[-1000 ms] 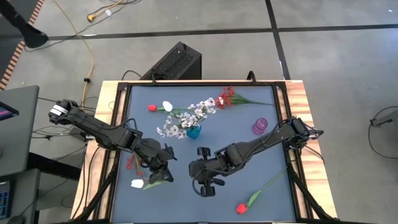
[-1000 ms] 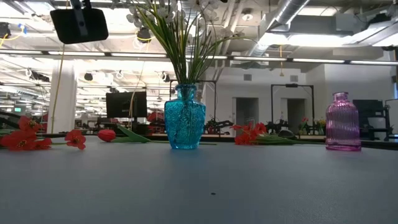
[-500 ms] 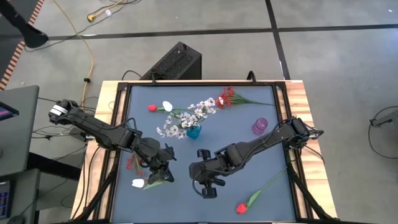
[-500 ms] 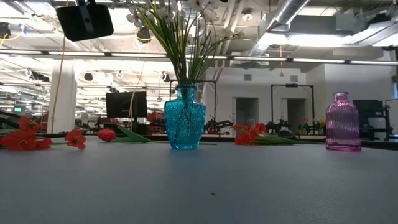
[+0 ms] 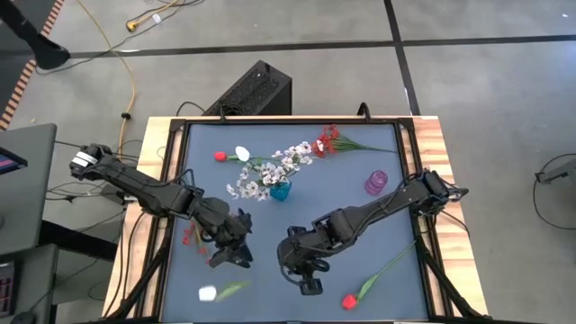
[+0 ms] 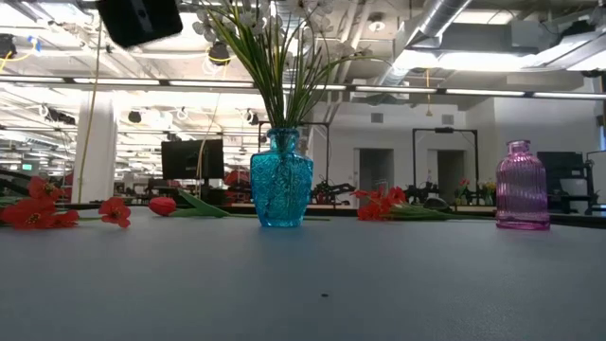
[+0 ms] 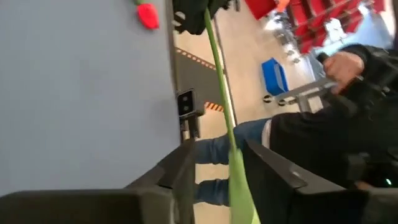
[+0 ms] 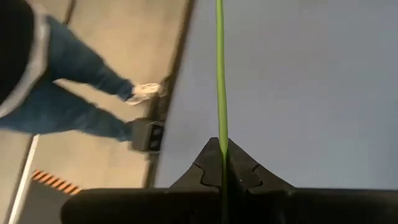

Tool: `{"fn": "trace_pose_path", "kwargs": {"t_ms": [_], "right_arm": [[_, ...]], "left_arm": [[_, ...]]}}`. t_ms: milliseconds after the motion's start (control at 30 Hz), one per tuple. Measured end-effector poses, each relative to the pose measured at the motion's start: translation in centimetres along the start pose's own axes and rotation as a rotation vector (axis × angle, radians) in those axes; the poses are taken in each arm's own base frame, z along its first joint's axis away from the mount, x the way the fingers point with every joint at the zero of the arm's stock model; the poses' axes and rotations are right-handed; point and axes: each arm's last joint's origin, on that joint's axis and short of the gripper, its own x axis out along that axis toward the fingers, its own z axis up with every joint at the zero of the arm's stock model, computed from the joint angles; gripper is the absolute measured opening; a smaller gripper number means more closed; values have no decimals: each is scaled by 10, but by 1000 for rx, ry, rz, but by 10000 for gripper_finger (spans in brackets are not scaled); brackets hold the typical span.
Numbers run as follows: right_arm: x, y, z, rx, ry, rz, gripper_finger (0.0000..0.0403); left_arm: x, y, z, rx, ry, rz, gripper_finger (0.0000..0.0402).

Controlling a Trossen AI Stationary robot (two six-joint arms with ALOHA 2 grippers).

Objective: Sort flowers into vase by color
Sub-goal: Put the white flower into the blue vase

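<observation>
Near edge of the table point(image 5: 378, 225): white flower point(image 5: 207, 293), head out toward the left corner, its thin green stem point(image 8: 219, 74) running right toward the right gripper point(image 5: 307, 281). In the right wrist view that gripper's fingers are pressed together on the stem. It pinches the bare end, far from the head.

Red tulip point(image 5: 349, 301) lies alone at the near right, untouched.

Left gripper point(image 5: 232, 256) sits just behind the white head. Its fingers are spread, with stem and leaf passing through the gap and no clear contact either side.

Mid-table: blue vase point(image 5: 280, 190), already full of white sprays. Purple vase point(image 5: 376, 184) stands to its right, and no stems show in it.

Left side: small red blossoms point(image 5: 189, 236). Far side: white bud point(image 5: 242, 154), red bud point(image 5: 219, 156) and a red spray point(image 5: 328, 141), all lying flat.

Risks, as I judge them:
- A long stem held at one end will droop and swing, and may twist in the pinch.
- The head could catch the left fingers if either arm moves before the stem is clear of that gap.
- The blue vase is crowded and narrow-necked — a poor approach could push the sprays or tip it.
- The two arms are close together, so they could collide.
</observation>
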Motion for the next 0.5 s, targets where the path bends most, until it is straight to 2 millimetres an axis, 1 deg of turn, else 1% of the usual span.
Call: {"fn": "trace_pose_path", "kwargs": {"t_ms": [133, 233, 300, 400, 500], "right_arm": [[-20, 19, -3, -72, -26, 47, 21], [-42, 30, -4, -128, -74, 72, 21], [-60, 33, -1, -145, -136, 76, 21], [-86, 36, 9, -200, -279, 92, 21], [-110, 38, 21, -302, -469, 94, 21]], "left_arm": [[-9, -15, 0, 79, 23, -148, 142], [-19, -31, 0, 129, 31, -277, 143], [-27, -41, 0, 164, 1, -332, 143], [-43, -52, 3, 257, -112, -344, 144], [-58, -58, 6, 368, -275, -264, 144]]}}
